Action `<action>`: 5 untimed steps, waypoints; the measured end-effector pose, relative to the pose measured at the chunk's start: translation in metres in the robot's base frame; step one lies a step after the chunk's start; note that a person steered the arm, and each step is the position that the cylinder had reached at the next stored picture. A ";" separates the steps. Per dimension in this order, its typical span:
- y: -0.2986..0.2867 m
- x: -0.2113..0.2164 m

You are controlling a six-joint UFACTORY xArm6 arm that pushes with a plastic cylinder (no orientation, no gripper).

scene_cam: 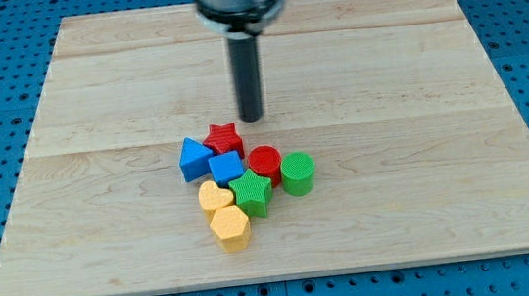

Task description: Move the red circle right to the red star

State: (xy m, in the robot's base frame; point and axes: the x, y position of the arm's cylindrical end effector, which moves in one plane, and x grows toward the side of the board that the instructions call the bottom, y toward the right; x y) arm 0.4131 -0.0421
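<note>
The red circle sits in a tight cluster of blocks just below the board's middle. The red star lies up and to its left, at the cluster's top. A blue cube sits below the star and left of the circle, touching both. My tip is above the cluster, just right of the red star and up from the red circle, apart from both.
A blue triangle is at the cluster's left. A green star and a green circle flank the red circle below and right. A yellow heart and a yellow hexagon lie at the bottom. The wooden board rests on a blue pegboard.
</note>
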 end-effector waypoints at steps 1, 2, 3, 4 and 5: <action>-0.043 0.008; -0.023 0.051; -0.013 0.049; -0.013 0.020; -0.013 -0.002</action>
State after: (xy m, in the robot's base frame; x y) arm 0.4108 -0.0546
